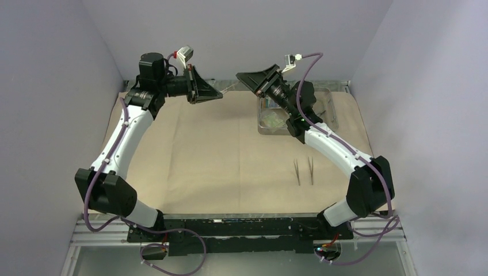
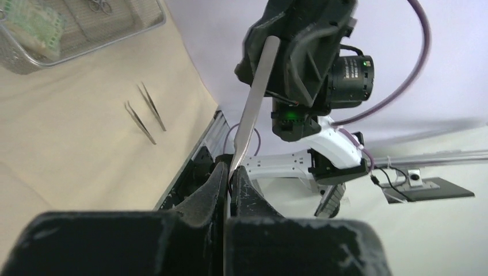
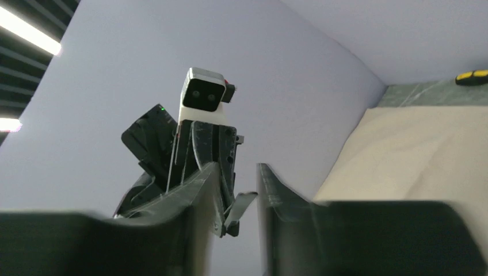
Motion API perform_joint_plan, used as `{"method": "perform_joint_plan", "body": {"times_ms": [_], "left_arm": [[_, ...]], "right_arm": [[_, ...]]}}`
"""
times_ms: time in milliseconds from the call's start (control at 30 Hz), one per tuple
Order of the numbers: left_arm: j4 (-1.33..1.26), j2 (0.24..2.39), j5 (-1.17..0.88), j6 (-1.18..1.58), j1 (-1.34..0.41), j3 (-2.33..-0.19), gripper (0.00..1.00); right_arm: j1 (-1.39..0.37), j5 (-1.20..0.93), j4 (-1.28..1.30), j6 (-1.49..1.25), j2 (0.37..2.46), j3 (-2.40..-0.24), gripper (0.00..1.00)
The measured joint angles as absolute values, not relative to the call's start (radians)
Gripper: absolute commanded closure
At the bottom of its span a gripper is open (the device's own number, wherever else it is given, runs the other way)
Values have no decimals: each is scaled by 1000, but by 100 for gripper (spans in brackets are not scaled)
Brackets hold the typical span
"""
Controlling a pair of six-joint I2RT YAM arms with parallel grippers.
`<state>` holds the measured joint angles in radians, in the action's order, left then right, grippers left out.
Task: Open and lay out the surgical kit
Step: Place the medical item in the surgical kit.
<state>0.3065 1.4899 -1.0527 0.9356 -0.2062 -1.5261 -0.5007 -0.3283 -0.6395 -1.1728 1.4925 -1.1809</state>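
Note:
The beige wrap cloth (image 1: 218,155) lies spread flat on the table. My left gripper (image 1: 220,95) is raised over the cloth's far edge and is shut on one end of a steel pair of tweezers (image 2: 253,98). The tweezers reach across to my right gripper (image 1: 240,75), which faces it. In the right wrist view the right gripper (image 3: 237,172) is open, with the tweezers' other end (image 3: 241,204) between its fingers. The wire-mesh tray (image 1: 265,131) stands at the back right, partly hidden by the right arm. It holds green printed packets (image 2: 40,29) and clamps (image 2: 100,7).
Two more pairs of tweezers (image 1: 297,171) (image 1: 311,170) lie side by side on the cloth's right half, near the right arm. A yellow-and-black screwdriver (image 3: 472,76) lies beyond the cloth's far edge. Walls close in the left, right and back.

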Motion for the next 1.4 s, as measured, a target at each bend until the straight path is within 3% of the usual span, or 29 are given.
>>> {"method": "perform_joint_plan", "body": {"times_ms": [100,200,467,700,867,967,1100,1400], "left_arm": [[360,1490,-1055,889,-203,-1544,100],[468,1502,-1049,794,-195,-1585,100],[820,1533,-961,446,-187,-1659,100],[966,1528,-894,282,-187,-1605,100],[996,1500,-884,240,-193,-1544,100],[1014,1481,-875,220,-205,-1523,100],[1023,1464,-858,198,-221,-1520,100],[1040,1446,-813,167,-234,-1520,100]], "right_arm": [[-501,-336,-615,-1131,1492,-1180,22],[-500,-353,-536,-1026,1477,-1184,17],[-499,-370,-22,-448,1387,-1350,22],[-514,-513,126,-128,1267,-1341,30],[-605,-534,163,29,1274,-1323,26],[-678,-511,235,129,1339,-1365,20],[-785,-431,340,279,1454,-1441,20],[-886,-310,521,492,1620,-1631,44]]}}
